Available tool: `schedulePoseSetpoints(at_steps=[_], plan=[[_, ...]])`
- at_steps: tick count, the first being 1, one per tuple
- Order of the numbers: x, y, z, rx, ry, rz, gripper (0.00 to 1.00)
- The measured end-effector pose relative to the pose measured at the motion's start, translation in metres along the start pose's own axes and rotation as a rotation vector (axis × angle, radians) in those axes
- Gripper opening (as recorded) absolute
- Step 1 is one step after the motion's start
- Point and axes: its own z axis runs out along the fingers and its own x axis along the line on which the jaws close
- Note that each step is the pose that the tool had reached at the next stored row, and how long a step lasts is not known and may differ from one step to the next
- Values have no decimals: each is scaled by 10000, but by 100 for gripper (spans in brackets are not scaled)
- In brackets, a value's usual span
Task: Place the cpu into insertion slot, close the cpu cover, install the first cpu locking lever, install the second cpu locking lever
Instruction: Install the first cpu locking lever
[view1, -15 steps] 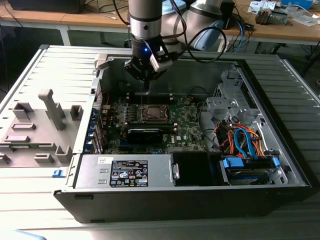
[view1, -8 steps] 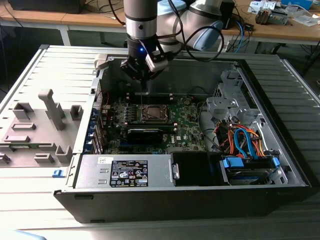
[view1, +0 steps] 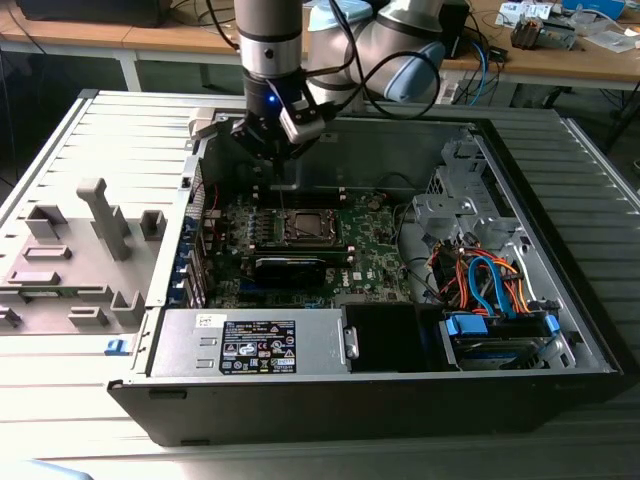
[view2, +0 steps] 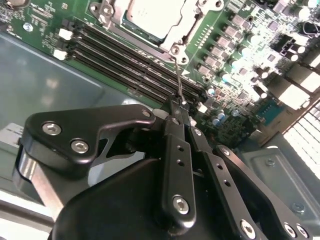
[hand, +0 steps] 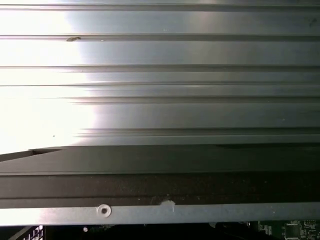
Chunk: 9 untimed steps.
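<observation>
Cpu (view2: 150, 15) lying flat in the insertion slot (view1: 306, 229) on the green motherboard (view1: 375, 255), silvery top facing up. Framing the chip on all visible sides in the second wrist view, and lying lowered over it: the cpu cover (view2: 189, 26), its large window leaving the metal top showing.

Clenching on a thin wire cpu locking lever (view2: 177, 75): the gripper (view2: 178, 103), with its black fingers (view2: 176, 150) meeting at the tips and pinching the rod between them. Running from those tips towards a screw at one corner of the cover, and passing just beside the long black memory slots (view2: 125, 62). Impossible to tell whether this is the first lever or the second.

Hanging, in the exterior view, inside the open computer case (view1: 560, 330): the gripper (view1: 281, 172) again, pointing down at the board, just behind the socket on its far side. Lying along the near wall of the case, a grey power supply (view1: 250, 345); bunching towards the exterior view's right, orange and blue cables (view1: 490, 285). Standing outside the case at the exterior view's left, a grey fixture (view1: 75, 250) on the ribbed table (view1: 60, 400).

Stretching across the first wrist view, a ribbed metal surface (hand: 160, 50), with a dark edge below it and a small rivet (hand: 103, 210) sitting on a pale strip.
</observation>
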Motion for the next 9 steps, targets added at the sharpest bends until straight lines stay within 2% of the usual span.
schedulePoseSetpoints(at_steps=[5, 9], plan=[[21, -1, -7, 3, 0, -1, 11], [21, 1, -58, 0, -8, -1, 11]])
